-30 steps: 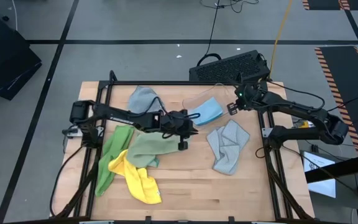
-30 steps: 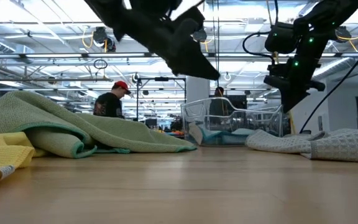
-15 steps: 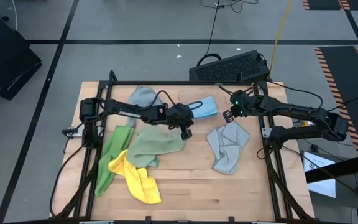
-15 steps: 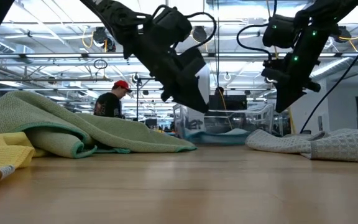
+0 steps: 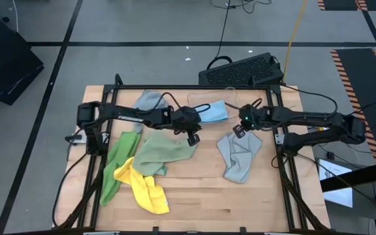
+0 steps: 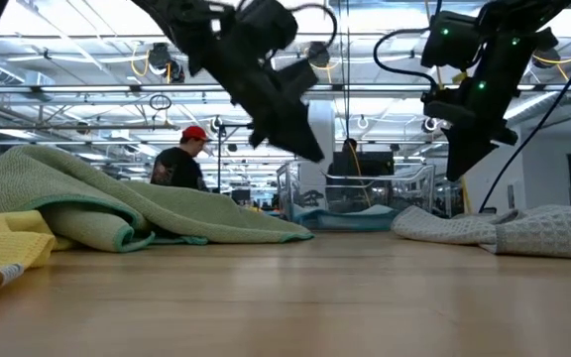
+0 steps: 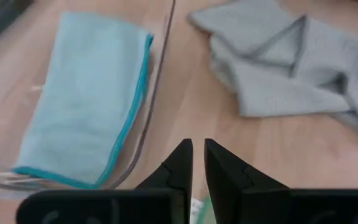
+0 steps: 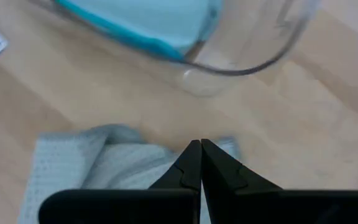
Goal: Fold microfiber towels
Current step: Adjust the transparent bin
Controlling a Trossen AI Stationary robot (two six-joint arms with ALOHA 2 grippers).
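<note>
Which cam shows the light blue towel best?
Left wrist view: the folded light blue towel fills much of that picture, teal edging clear. High view shows it small; right wrist catches only a corner; low view barely shows it.

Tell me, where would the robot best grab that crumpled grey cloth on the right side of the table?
Probably at the grey towel's corner nearest the clear bin, coming straight down from above. The cloth lies rumpled, and that edge sits on bare wood right under the shut right gripper, so the fingers could open and pinch one layer there.
</note>
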